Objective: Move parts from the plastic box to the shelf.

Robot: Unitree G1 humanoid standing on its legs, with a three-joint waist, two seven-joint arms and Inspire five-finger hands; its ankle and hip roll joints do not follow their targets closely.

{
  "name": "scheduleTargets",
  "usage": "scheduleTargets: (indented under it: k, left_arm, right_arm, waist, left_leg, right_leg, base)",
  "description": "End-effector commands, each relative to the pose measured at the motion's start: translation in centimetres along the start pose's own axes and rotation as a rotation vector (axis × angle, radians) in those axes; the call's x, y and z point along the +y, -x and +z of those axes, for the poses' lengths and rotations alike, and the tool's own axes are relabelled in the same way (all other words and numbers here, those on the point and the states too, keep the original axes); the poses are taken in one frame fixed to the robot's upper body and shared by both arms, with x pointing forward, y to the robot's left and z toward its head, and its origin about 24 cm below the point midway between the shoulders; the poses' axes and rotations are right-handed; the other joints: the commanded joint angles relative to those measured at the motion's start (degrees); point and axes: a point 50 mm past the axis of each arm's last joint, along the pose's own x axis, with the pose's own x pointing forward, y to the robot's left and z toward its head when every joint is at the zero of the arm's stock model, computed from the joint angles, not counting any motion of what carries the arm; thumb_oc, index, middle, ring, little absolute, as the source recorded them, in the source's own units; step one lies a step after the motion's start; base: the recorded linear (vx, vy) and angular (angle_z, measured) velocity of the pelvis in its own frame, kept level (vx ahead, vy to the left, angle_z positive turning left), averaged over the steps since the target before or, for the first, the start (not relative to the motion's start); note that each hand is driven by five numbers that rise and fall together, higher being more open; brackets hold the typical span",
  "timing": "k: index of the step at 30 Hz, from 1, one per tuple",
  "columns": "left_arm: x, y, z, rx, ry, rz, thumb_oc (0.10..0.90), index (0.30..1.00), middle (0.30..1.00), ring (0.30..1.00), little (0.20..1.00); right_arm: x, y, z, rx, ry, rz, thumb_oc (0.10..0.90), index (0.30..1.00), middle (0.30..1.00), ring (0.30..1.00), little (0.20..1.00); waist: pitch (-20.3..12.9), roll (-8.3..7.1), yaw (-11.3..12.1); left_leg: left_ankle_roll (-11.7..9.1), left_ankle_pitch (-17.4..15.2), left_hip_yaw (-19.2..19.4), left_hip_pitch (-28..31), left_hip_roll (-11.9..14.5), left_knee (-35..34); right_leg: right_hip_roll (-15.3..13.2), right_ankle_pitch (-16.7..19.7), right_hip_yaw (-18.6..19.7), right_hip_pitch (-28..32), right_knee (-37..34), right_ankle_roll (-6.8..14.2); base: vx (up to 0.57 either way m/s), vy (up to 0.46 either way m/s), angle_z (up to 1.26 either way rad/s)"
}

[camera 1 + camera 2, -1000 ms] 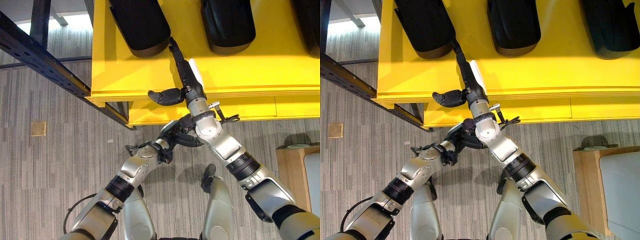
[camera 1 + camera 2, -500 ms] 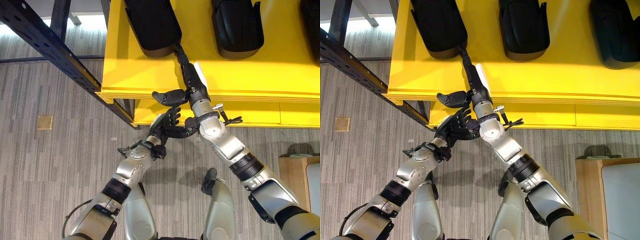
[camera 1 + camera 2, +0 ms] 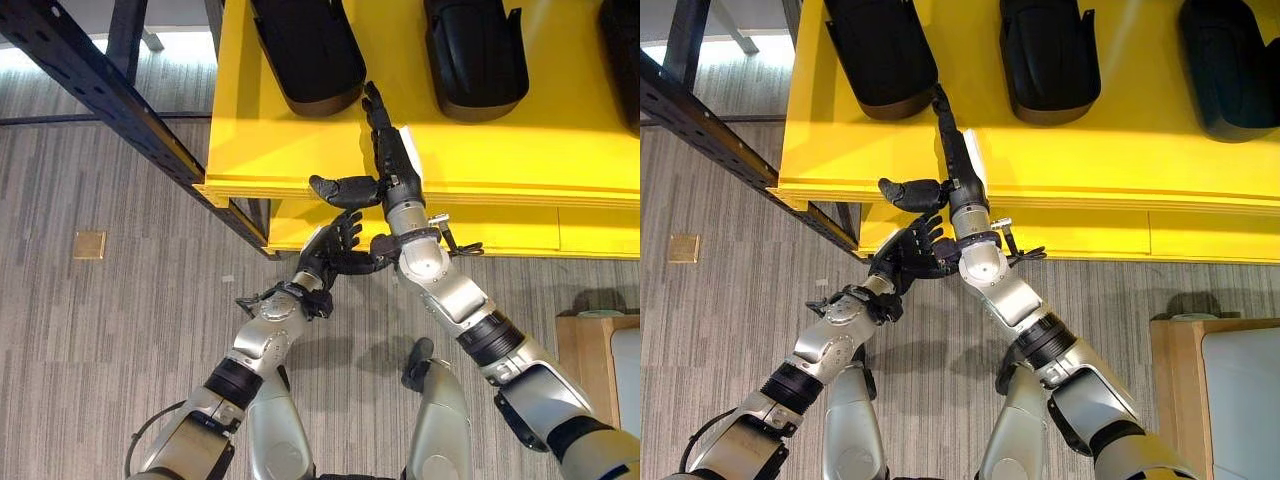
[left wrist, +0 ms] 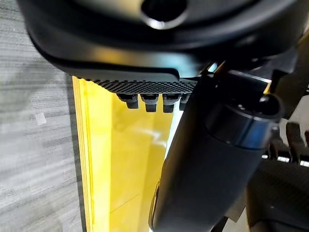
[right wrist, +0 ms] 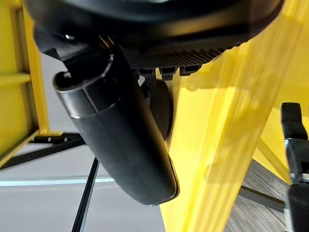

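Right hand (image 3: 392,160), fingers straight and holding nothing, lies on the yellow shelf (image 3: 520,150) near its front edge, fingertips touching the leftmost black part (image 3: 305,50); nudging it gently inward seems best, while left hand (image 3: 330,250) waits relaxed below.

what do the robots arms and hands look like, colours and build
Both arms are rounded silver-grey shells broken by black bands at the joints. Each ends in a dark, near-black hand: the left hand and the right hand, whose side carries a white patch. The wrist views show a smooth black cylindrical thumb and a ridged, textured palm edge.
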Motion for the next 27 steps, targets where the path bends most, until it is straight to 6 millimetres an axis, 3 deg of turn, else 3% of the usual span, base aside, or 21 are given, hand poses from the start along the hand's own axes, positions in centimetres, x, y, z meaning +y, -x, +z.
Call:
scheduleTargets:
  k: [1,9,12,13,17,18,21,23,25,27]
  left_arm:
    - [-4.5,-0.2,5.7,-0.29,0.049,-0.168,0.9,1.0,1.0,1.0,1.0]
    - [-4.5,0.2,6.0,-0.321,0.067,-0.144,0.9,1.0,1.0,1.0,1.0]
    - [-4.5,0.2,6.0,-0.322,0.068,-0.144,0.9,1.0,1.0,1.0,1.0]
    - [-4.8,0.3,5.3,-0.261,0.152,-0.181,0.9,1.0,1.0,1.0,1.0]
    - [-5.0,0.3,5.1,-0.264,0.186,-0.162,0.9,1.0,1.0,1.0,1.0]
    - [-5.0,0.4,4.7,-0.234,0.239,-0.173,0.9,1.0,1.0,1.0,1.0]
    - [-4.8,0.4,4.6,-0.231,0.288,-0.149,0.9,1.0,1.0,1.0,1.0]
    - [-4.8,0.4,4.6,-0.231,0.288,-0.149,0.9,1.0,1.0,1.0,1.0]
    - [-3.7,0.4,4.8,-0.252,0.338,-0.106,0.9,1.0,1.0,1.0,1.0]
    - [-3.7,0.5,4.6,-0.248,0.34,-0.104,0.9,1.0,1.0,1.0,1.0]
  right_arm:
    - [0.1,-0.4,5.5,-0.216,-0.183,-0.03,0.9,1.0,1.0,1.0,1.0]
    - [-1.0,1.7,2.7,-0.146,-0.2,-0.064,0.9,1.0,1.0,1.0,1.0]
    - [-1.0,1.7,2.7,-0.146,-0.2,-0.065,0.9,1.0,1.0,1.0,1.0]
    - [-2.3,3.0,2.5,-0.188,-0.21,-0.084,0.9,1.0,1.0,1.0,1.0]
    - [-2.7,2.8,2.9,-0.213,-0.219,-0.082,0.9,1.0,1.0,1.0,1.0]
    - [-3.0,2.2,5.0,-0.317,-0.212,-0.073,0.9,1.0,1.0,1.0,1.0]
    - [-3.5,1.4,6.7,-0.372,-0.209,-0.088,0.9,1.0,1.0,1.0,1.0]
    - [-3.5,1.4,6.7,-0.372,-0.209,-0.088,0.9,1.0,1.0,1.0,1.0]
    - [-4.1,-0.3,8.4,-0.387,-0.201,-0.112,0.9,1.0,1.0,1.0,1.0]
    - [-4.1,-0.3,8.2,-0.382,-0.202,-0.112,0.9,1.0,1.0,1.0,1.0]
  waist:
    - [-0.85,0.05,-1.33]
    - [-0.85,-0.39,-3.43]
    - [-0.85,-0.4,-3.46]
    - [-0.85,-0.93,-5.16]
    - [-0.85,-0.73,-5.23]
    - [-0.85,-0.39,-4.73]
    - [-0.85,-0.14,-4.06]
    - [-0.85,-0.14,-4.07]
    - [-0.85,0.27,-2.18]
    - [-0.85,0.02,-2.3]
  left_leg:
    - [4.84,2.15,6.65,0.14,-1.7,-2.02]
    - [4.92,1.79,7.68,-0.12,-1.3,-1.64]
    - [4.92,1.79,7.7,-0.12,-1.29,-1.64]
    - [4.23,0.09,7.97,1.11,-1.33,-0.77]
    - [4.22,0.03,7.86,1.1,-1.22,-0.58]
    - [4.09,0.3,7.74,1.37,-1.08,-1.0]
    - [3.99,0.25,7.27,1.48,-1.07,-0.92]
    - [3.99,0.25,7.27,1.48,-1.07,-0.92]
    - [4.58,1.49,6.85,1.27,-0.95,-1.37]
    - [3.95,0.27,6.48,1.95,-1.25,-0.84]
  right_leg:
    - [4.56,-8.04,0.81,5.66,3.13,-3.89]
    - [4.78,-7.96,1.95,4.51,3.35,-3.8]
    - [4.79,-7.96,1.96,4.49,3.35,-3.8]
    - [4.32,-9.07,2.68,5.48,3.42,-3.05]
    - [4.15,-9.03,2.67,5.53,3.47,-3.06]
    - [3.81,-9.02,2.23,5.79,3.41,-2.94]
    - [3.5,-9.56,1.66,6.03,4.25,-3.06]
    - [3.49,-9.56,1.66,6.03,4.25,-3.06]
    - [3.49,-9.26,0.35,6.22,5.08,-3.93]
    - [3.19,-10.38,0.68,7.02,5.41,-3.41]
  base:
    - [0.01,0.043,-0.05]
    - [0.01,0.025,-0.02]
    - [0.04,0.019,-0.04]
    - [0.11,0.05,0.0]
    - [0.04,0.015,-0.07]
    - [0.02,-0.001,-0.06]
    - [0.01,0.0,-0.02]
    - [0.02,-0.016,0.0]
    - [0.02,-0.044,0.02]
    - [0.04,-0.021,0.04]
